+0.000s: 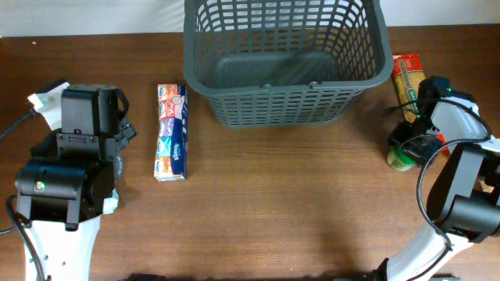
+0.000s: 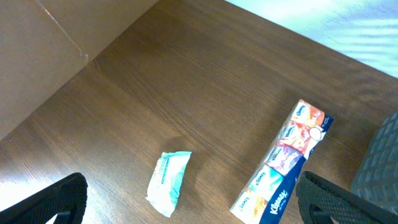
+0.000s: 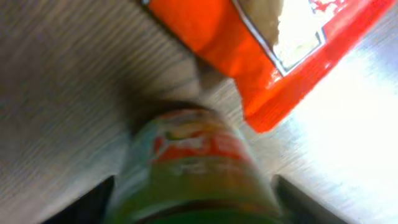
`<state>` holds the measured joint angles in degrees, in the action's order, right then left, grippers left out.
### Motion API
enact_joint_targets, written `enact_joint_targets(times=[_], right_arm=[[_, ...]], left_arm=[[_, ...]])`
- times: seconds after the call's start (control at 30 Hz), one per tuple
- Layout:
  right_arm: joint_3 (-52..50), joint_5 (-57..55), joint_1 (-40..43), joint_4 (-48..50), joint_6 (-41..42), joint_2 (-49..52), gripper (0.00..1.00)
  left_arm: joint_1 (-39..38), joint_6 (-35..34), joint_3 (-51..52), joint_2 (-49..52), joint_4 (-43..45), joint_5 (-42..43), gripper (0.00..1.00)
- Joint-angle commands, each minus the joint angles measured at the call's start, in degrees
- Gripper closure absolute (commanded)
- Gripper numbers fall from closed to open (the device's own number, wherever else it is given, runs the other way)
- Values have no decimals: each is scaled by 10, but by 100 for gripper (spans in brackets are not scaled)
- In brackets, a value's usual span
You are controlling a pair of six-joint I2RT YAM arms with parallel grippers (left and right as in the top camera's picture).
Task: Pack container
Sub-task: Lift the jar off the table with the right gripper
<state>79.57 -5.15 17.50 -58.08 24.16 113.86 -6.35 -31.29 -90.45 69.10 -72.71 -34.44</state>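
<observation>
On the table [image 1: 273, 218], a blurred green can [image 3: 193, 168] sits between the right fingers [image 3: 93, 205].

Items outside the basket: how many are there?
4: tissue pack left of the basket; wipes packet farther left; orange bag and green can right of the basket. More may be hidden.

You have a brown wooden table [image 1: 297, 203]. At its far edge, in the middle, stands the dark grey slotted basket [image 1: 289, 101]. Left of the basket lies a long pack of Kleenex tissues [image 1: 172, 131], running from far to near. Further left, a small teal-and-white packet [image 2: 169, 182] lies flat. On the right side lies an orange packet [image 1: 408, 78], and a green can [image 1: 400, 156] is just beside its near end.
</observation>
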Motion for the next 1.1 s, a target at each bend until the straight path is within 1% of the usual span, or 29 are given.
enact_joint_targets(times=[0.0,0.07,0.1,0.13,0.17,0.2,0.27,0.6,0.73,0.93,1.0,1.07], right_arm=[[-9,-11,-2,3,1,10,49],[-9,-11,-2,4,3,10,54],[-9,-11,-2,5,3,10,60],[-9,-12,-2,5,3,10,73],[-9,-12,-2,6,2,10,83],[-9,-14,-2,7,2,10,89],[-9,-16,-2,7,2,10,96],[-3,-33,0,-7,1,10,96],[34,-33,17,-36,1,10,96],[184,-32,58,-143,1,10,96],[270,-32,75,-198,0,10,96],[321,-30,82,-228,0,9,96]], left_arm=[[3,-3,-8,-5,0,2,0],[3,-3,-8,-5,0,2,0],[3,-3,-8,-5,0,2,0],[3,-3,-8,-5,0,2,0],[3,-3,-8,-5,0,2,1],[3,-3,-8,-5,0,2,0],[3,-3,-8,-5,-1,2,0],[3,-3,-8,-5,0,2,0],[3,-3,-8,-5,0,2,1],[3,-3,-8,-5,0,2,0],[3,-3,-8,-5,-1,2,0],[3,-3,-8,-5,0,2,0]])
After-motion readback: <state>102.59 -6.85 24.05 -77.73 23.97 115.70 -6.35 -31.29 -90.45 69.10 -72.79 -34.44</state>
